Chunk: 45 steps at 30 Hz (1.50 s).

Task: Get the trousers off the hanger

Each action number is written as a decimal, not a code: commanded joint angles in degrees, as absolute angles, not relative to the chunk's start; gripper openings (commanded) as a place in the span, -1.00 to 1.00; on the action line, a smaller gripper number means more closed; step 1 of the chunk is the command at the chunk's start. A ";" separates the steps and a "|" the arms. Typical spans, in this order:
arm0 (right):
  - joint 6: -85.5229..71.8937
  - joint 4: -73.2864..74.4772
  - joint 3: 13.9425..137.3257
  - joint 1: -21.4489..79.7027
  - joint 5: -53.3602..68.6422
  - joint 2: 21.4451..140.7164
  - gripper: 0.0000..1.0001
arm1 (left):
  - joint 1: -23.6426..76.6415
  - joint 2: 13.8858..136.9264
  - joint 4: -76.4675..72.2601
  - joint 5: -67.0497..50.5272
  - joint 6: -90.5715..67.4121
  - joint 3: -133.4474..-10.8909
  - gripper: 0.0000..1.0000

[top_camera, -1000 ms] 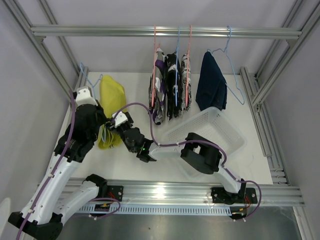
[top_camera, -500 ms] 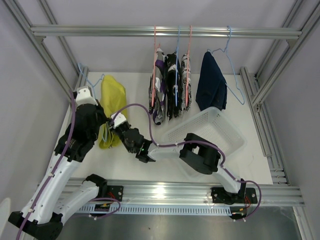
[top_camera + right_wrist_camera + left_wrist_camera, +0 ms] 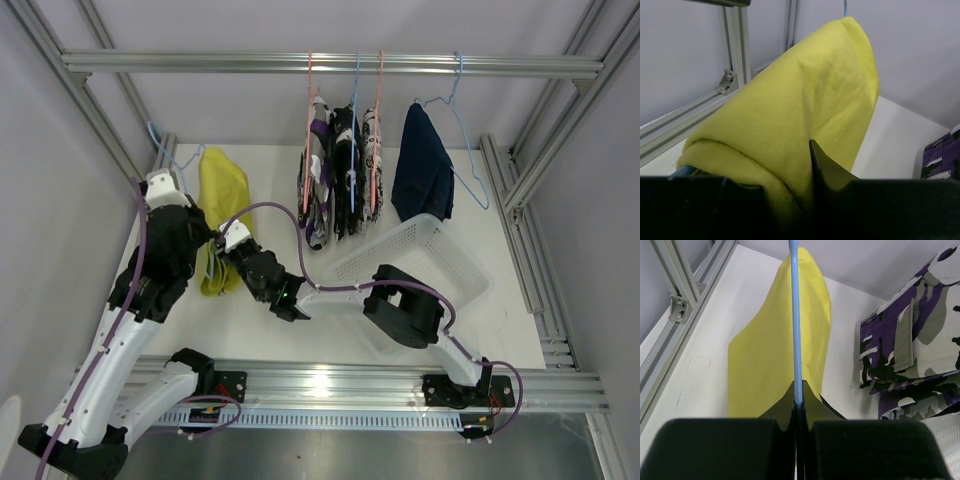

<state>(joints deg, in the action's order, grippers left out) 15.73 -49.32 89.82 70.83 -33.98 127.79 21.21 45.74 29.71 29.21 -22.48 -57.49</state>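
**Top external.**
- Yellow trousers (image 3: 224, 200) hang at about 10 o'clock above the tabletop (image 3: 270, 165). They are draped over a blue hanger (image 3: 160, 140).
- The hanger's hook points toward 11 o'clock and is well apart from the rail (image 3: 330, 65).
- Left gripper (image 3: 204, 252) sits at the 8 o'clock edge of the yellow cloth.
- Right gripper (image 3: 226, 244) reaches in from 4 o'clock and meets the lower end of the same cloth.
- Neither set of jaws can be judged in this view.
- Four other pairs hang from the rail between 12 and 1 o'clock. The purple-white-black trousers (image 3: 316, 190), black-and-white splatter trousers (image 3: 345, 190) and grey-white trousers (image 3: 373, 165) are packed close together.
- The navy trousers (image 3: 422, 175) hang apart from those three, to their 3 o'clock side.
- A white basket (image 3: 440, 265) stands on the tabletop at 3 o'clock, just below the navy pair.

**Left wrist.**
- The jaws are pressed together on the blue hanger's wire.
- The wire runs straight away toward 12 o'clock, over the middle of the yellow trousers.
- The purple-white-black pair shows at 3 o'clock and an aluminium frame bar (image 3: 670, 315) at 9 o'clock.

**Right wrist.**
- Yellow cloth fills most of the view.
- The jaws are pinching a fold of the yellow trousers.
- One of the dark fingers (image 3: 827, 170) shows at 5 o'clock, against the cloth. The other is hidden under the fold.
- A bit of blue hanger peeks out at 8 o'clock and another at 12 o'clock.
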 commanded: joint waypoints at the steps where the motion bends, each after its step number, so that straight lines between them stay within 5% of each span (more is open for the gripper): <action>1: 16.17 -53.97 94.22 71.89 -34.72 119.10 -1.00 | 21.27 46.58 28.30 29.09 -21.71 -58.36 -0.99; 28: 8.18 -54.41 87.63 70.67 -39.46 112.67 -1.00 | 19.07 41.66 22.59 22.50 -23.29 -54.49 -0.99; 45: 11.60 -45.01 96.15 69.96 -36.56 108.55 -1.00 | 18.02 43.50 23.38 21.45 -22.76 -55.20 -0.99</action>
<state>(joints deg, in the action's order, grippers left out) 9.91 -40.10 89.97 70.22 -36.95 116.31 18.68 43.42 26.17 22.20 -23.92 -54.11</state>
